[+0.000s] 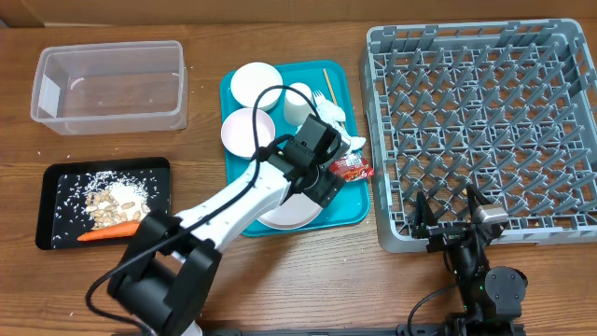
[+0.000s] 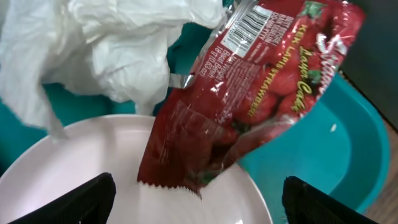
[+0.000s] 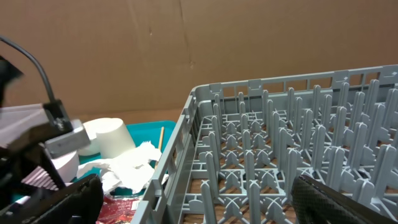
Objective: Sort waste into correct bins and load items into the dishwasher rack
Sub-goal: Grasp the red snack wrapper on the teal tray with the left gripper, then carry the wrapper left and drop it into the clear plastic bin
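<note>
Left hand point(image 2: 208, 202) wide over red wrapper point(image 2: 249, 93)

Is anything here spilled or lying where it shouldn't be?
Yes. A red wrapper lies half on the white plate, a crumpled napkin beside it on the teal tray: rubbish among dishes. White grains are strewn loose across the black tray, with a few specks on the table beside it.

Wood-grain table point(image 1: 326, 280); brown cardboard wall point(image 3: 124, 50) behind; soft even light.
</note>
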Action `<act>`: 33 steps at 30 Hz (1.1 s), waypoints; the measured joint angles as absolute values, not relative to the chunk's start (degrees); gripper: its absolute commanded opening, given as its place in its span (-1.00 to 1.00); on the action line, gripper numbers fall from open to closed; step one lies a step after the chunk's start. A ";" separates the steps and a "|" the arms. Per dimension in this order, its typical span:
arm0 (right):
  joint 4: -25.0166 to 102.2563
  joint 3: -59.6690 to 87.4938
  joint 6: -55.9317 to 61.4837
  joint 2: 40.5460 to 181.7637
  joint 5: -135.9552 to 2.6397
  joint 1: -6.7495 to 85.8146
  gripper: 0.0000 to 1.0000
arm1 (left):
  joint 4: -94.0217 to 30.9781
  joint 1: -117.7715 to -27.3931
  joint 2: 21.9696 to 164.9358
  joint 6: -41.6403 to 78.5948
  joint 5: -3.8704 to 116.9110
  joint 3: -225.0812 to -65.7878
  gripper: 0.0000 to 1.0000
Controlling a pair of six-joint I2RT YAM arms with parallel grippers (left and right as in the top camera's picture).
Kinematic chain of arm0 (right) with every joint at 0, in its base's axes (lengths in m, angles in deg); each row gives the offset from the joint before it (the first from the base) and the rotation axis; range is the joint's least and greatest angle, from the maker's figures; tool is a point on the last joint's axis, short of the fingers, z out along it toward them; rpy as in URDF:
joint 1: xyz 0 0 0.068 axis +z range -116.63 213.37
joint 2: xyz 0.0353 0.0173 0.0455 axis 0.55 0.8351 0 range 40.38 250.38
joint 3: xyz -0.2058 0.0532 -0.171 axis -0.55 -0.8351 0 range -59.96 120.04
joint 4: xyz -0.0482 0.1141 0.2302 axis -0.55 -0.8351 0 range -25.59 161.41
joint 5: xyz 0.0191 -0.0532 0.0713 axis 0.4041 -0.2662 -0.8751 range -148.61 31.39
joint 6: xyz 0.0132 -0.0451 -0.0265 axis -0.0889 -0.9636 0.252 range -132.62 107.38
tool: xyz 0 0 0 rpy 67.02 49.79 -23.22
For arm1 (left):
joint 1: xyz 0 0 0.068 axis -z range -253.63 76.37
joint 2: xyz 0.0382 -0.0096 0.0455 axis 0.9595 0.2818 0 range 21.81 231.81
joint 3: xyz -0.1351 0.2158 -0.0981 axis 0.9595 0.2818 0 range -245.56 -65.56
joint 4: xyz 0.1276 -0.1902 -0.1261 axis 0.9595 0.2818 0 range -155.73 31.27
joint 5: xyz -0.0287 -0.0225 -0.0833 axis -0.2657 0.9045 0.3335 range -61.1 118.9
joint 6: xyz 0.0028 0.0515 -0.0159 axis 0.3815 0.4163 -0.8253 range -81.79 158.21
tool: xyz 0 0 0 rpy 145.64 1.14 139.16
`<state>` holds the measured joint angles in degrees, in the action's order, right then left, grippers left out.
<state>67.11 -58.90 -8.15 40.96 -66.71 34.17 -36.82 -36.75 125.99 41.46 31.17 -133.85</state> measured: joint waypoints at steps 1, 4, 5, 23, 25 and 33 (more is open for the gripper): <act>67.15 -58.90 -8.11 40.96 -66.71 34.17 1.00 | -37.57 -36.75 126.69 41.61 31.17 -133.85 0.65; 67.13 -58.90 -8.13 40.96 -66.69 34.17 1.00 | -39.93 -36.75 127.80 41.70 30.95 -133.85 0.38; 67.15 -58.90 -8.15 40.96 -66.69 34.17 1.00 | -40.28 -36.75 127.80 41.68 30.97 -133.85 0.17; 67.09 -58.90 -8.11 40.96 -66.71 34.17 1.00 | -22.90 -36.75 124.65 40.48 33.72 -145.11 -0.92; 67.15 -58.90 -8.15 40.96 -66.69 34.17 1.00 | -18.88 -36.77 120.28 40.06 34.90 -149.72 -0.92; 67.11 -58.90 -8.13 40.96 -66.69 34.17 1.00 | -17.68 -51.11 107.23 35.34 27.01 -154.48 -0.92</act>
